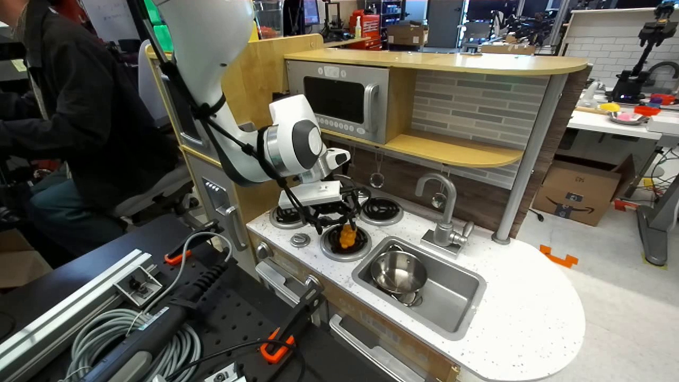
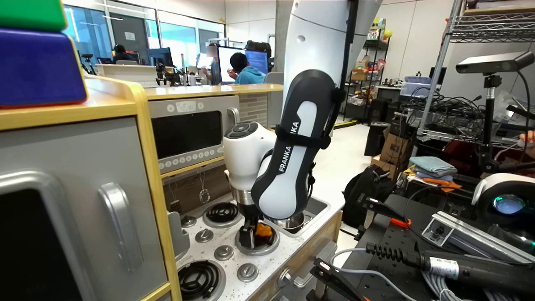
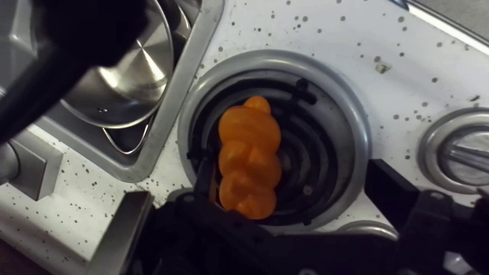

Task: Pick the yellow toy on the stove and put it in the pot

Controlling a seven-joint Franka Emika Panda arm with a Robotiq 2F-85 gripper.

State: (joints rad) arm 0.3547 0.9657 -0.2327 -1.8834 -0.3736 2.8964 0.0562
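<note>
The yellow toy (image 3: 250,156), an orange-yellow lumpy piece, lies on a front burner of the stove (image 3: 277,59). It also shows in both exterior views (image 1: 347,236) (image 2: 263,230). My gripper (image 3: 292,168) is open, low over that burner, with one finger on each side of the toy. In the wrist view the left finger is close beside the toy; the right finger stands well apart from it, past the burner's rim. The pot (image 1: 399,273), round and shiny silver, is in the sink. It shows in the wrist view (image 3: 153,76), partly covered by a dark blurred part.
The steel sink basin (image 1: 451,297) is next to the burner, with a grey faucet (image 1: 448,204) behind it. A shelf with a toy microwave (image 1: 339,98) stands above the stove's back. Stove knobs (image 3: 468,152) rise near the burner. A tall cabinet (image 2: 83,200) stands beside the stove.
</note>
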